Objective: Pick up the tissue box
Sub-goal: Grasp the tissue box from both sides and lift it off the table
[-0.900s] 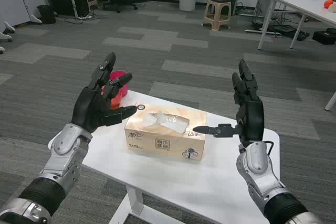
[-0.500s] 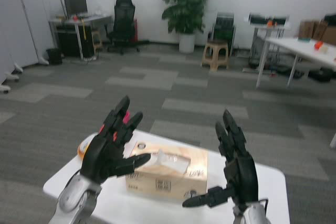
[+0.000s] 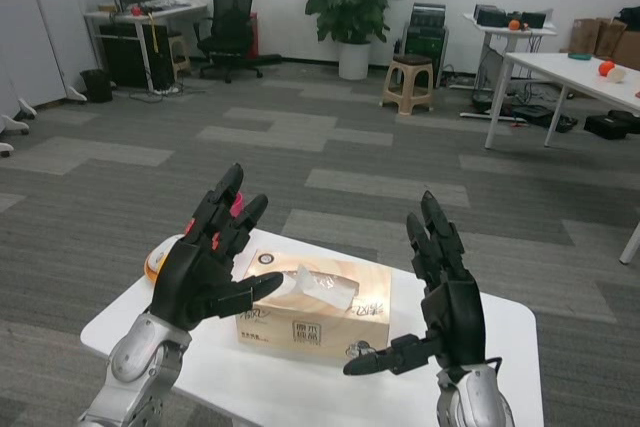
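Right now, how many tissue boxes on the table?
1. The tissue box sits mid-table between the left hand and right hand. None else visible, though the hands hide part of the table.

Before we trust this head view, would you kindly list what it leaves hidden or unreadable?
- Pink and orange objects behind the black left hand: mostly covered, so identity unclear.
- Beige cardboard tissue box: its left end sits behind the left hand's thumb; contact cannot be judged.
- Black right hand: its distance from the box is unclear.
- Print on the box front: too small to read.
- White table: near edge cut off by the frame.
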Motion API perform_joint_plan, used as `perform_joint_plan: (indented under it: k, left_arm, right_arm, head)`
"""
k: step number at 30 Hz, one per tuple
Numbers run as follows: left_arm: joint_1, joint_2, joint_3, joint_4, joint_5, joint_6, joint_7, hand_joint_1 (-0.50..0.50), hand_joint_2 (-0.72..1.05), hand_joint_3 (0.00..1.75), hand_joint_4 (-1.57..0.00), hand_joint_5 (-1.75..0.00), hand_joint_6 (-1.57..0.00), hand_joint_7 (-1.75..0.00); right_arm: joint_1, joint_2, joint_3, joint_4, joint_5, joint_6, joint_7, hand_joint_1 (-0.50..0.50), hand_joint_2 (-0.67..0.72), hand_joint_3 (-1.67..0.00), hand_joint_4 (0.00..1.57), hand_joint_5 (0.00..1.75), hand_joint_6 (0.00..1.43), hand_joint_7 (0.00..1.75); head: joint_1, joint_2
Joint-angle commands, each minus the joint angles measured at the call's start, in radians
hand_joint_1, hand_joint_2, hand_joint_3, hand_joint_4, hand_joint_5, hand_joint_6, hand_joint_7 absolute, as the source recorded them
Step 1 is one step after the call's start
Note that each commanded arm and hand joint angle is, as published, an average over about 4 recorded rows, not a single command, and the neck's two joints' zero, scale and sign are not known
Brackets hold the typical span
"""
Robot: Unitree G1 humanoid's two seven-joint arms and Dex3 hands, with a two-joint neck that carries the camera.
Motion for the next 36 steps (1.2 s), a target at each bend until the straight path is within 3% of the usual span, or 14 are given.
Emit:
perform_joint_plan:
  k: [1, 9, 13, 25, 36]
  left_arm:
    - [0.005, 0.009, 0.009, -0.008, -0.003, -0.008, 0.001, 0.5, 1.05, 0.31, 0.0, -0.31, 0.0, 0.0]
    - [0.03, 0.018, 0.056, -0.003, -0.001, 0.021, -0.017, 0.5, 1.05, 0.28, 0.0, -0.31, 0.0, 0.0]
    - [0.041, 0.036, 0.065, 0.009, -0.005, 0.055, -0.051, 0.5, 1.05, 0.35, 0.0, -0.31, 0.0, 0.0]
    - [0.048, 0.151, 0.047, 0.136, -0.009, 0.154, -0.128, 0.5, 1.05, 0.44, 0.0, -0.31, 0.0, 0.0]
    - [-0.004, 0.195, 0.025, 0.277, 0.02, 0.184, -0.144, 0.5, 1.05, 0.44, 0.0, -0.38, 0.0, 0.0]
  right_arm:
    - [0.001, -0.008, -0.006, -0.008, 0.006, -0.007, -0.003, -0.33, 0.22, -0.16, 0.0, 0.0, 0.0, 0.0]
    - [0.004, -0.008, -0.02, 0.022, 0.006, -0.006, -0.002, -0.3, 0.22, -0.1, 0.0, 0.0, 0.0, 0.0]
    - [0.004, -0.014, -0.03, 0.061, 0.006, 0.013, 0.036, -0.29, 0.19, -0.16, 0.0, 0.0, 0.0, 0.0]
    - [-0.014, -0.009, -0.051, 0.26, 0.007, 0.044, 0.112, -0.29, 0.15, -0.16, 0.0, 0.0, 0.0, 0.0]
    - [-0.09, 0.012, -0.05, 0.433, 0.007, 0.059, 0.144, -0.29, 0.15, -0.16, 0.0, 0.0, 0.0, 0.0]
  head:
    - [-0.023, -0.05]
    - [-0.056, -0.2]
    - [-0.072, -0.244]
    - [-0.102, -0.274]
    - [-0.108, -0.265]
